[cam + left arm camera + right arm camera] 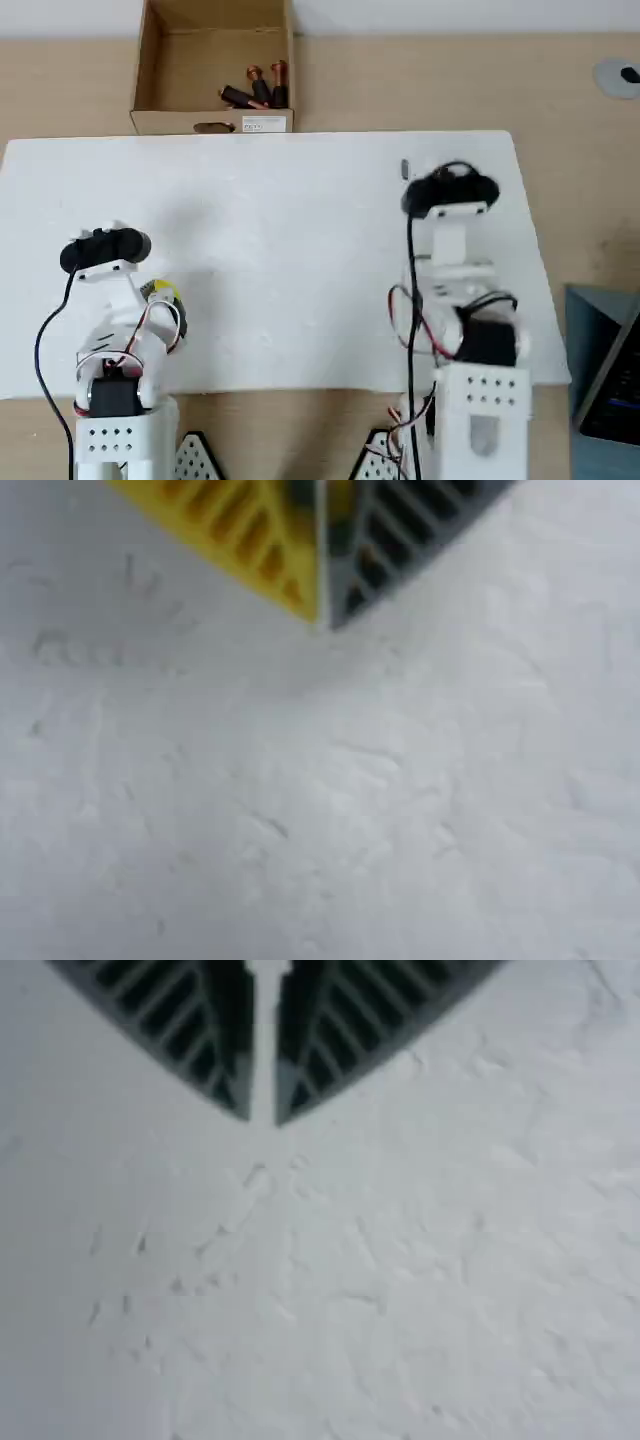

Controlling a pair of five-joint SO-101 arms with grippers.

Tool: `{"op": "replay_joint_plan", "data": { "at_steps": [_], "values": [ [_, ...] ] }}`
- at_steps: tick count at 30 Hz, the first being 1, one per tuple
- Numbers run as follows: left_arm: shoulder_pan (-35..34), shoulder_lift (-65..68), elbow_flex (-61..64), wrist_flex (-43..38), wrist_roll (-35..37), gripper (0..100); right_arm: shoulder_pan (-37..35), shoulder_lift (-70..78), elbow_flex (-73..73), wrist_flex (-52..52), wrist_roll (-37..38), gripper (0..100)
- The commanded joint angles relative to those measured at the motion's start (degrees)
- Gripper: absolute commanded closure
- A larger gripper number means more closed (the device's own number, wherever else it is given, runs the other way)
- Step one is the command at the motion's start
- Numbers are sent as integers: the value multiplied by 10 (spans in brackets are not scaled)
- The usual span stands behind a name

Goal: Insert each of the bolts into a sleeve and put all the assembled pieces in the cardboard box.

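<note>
The cardboard box (168,122) stands on the wooden table beyond the far edge of the white mat. Inside it, at its right side, lie several dark sleeves with copper-coloured bolts (258,88) in them. My left arm (105,250) is folded over the mat's near-left part. Its gripper (323,620), one finger yellow and one grey, is shut on nothing just above bare mat. My right arm (450,195) rises over the mat's right side. Its dark gripper (262,1118) is shut with only a thin slit between the fingers, and it holds nothing.
The white foam mat (280,260) covers most of the table between the arms and the box. A grey disc (618,77) sits at the far right of the table. A dark device (605,370) lies off the mat at the near right.
</note>
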Motion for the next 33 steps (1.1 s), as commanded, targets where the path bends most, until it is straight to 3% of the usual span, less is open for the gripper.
{"op": "replay_joint_plan", "data": {
  "at_steps": [1,13,33],
  "values": [
    [1,-5,-4,-8,1,995,-21,-70,69,-33,-4,989],
    [1,-5,-4,-8,1,995,-59,-270,212,-31,10,989],
    [1,-5,-4,-8,1,995,-57,-393,284,-13,11,988]
  ]
}}
